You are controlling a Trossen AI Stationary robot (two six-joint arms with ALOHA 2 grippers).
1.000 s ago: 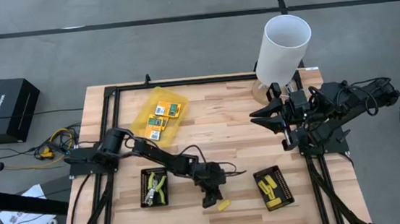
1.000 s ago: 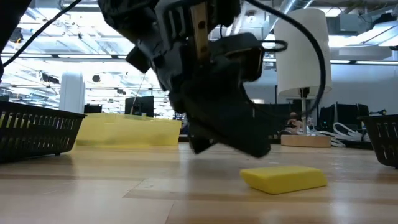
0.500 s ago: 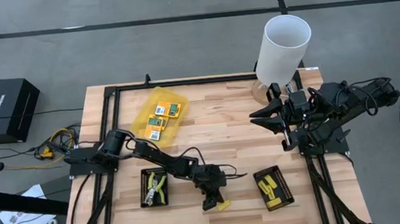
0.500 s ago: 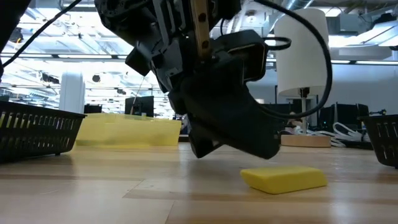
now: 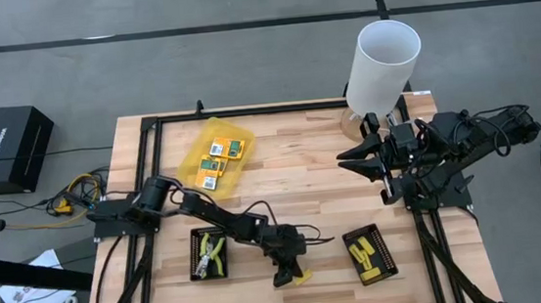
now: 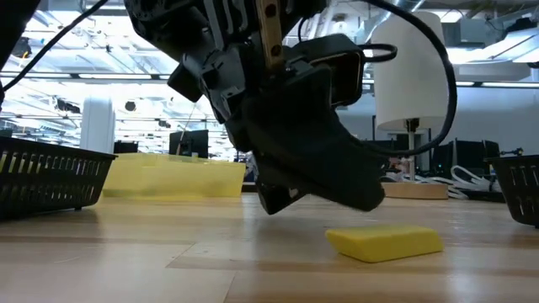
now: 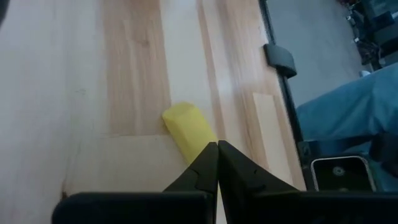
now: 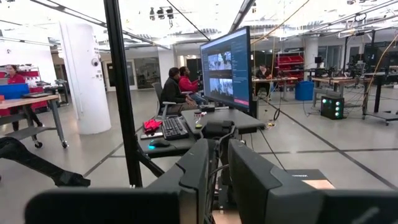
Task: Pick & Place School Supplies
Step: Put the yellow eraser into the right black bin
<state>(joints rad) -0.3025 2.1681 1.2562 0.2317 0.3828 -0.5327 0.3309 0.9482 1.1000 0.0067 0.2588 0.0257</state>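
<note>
Judgement from its look: the stubby yellow piece (image 7: 188,129) lying loose on the table (image 5: 293,184) near its front edge seems light, soft and grippy, best pinched across its narrow sides by the left gripper (image 7: 217,148), whose fingers are pressed together, empty, just above it.

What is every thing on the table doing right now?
left gripper: shut, empty, over the yellow piece
yellow piece: lying loose on the table
right gripper: parked, raised near the white cylinder
plier-like tool: in the left black tray
packets: in the yellow container
</note>
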